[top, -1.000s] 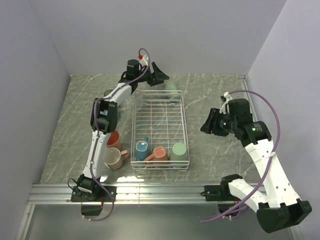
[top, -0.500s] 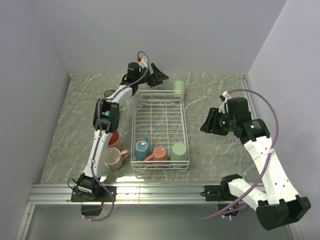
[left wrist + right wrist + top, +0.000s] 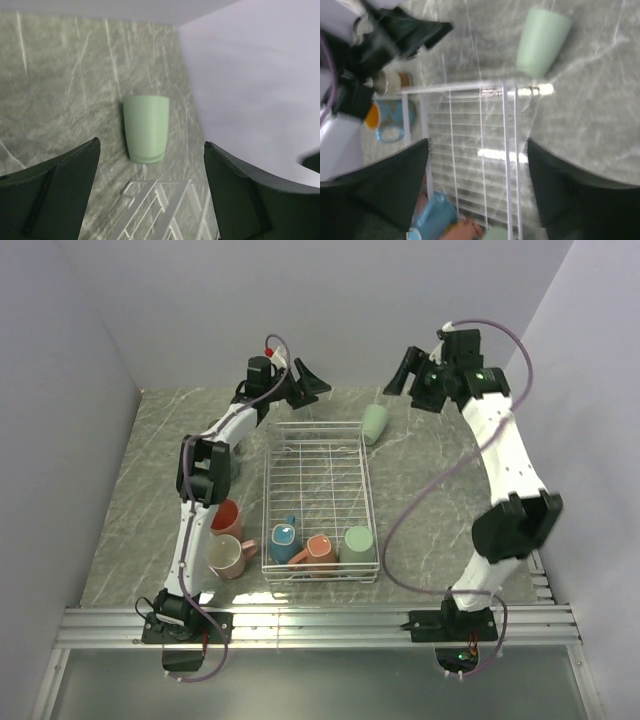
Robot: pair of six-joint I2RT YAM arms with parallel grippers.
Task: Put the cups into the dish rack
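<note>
The white wire dish rack (image 3: 320,430) lies mid-table. Its near end holds a teal mug (image 3: 284,537), a salmon mug (image 3: 318,546) and a mint cup (image 3: 358,540). Another mint green cup (image 3: 374,423) lies on its side on the table just past the rack's far right corner. My left gripper (image 3: 308,383) is open and empty above the rack's far edge, and the cup (image 3: 146,127) is ahead between its fingers. My right gripper (image 3: 405,375) is open and empty, high over the far right. It sees that cup (image 3: 540,40) and the rack (image 3: 470,90) below.
A salmon mug (image 3: 226,517) and a cream mug (image 3: 226,556) stand on the table left of the rack. The right wrist view shows a small metallic cup (image 3: 389,80) and a teal mug with an orange inside (image 3: 382,125) beside the left arm. Walls close the back and both sides.
The right arm swung from mid-right up to the far back right. The mint cup moved right, away from the left gripper, and now lies on the table. The left gripper drew back slightly.
</note>
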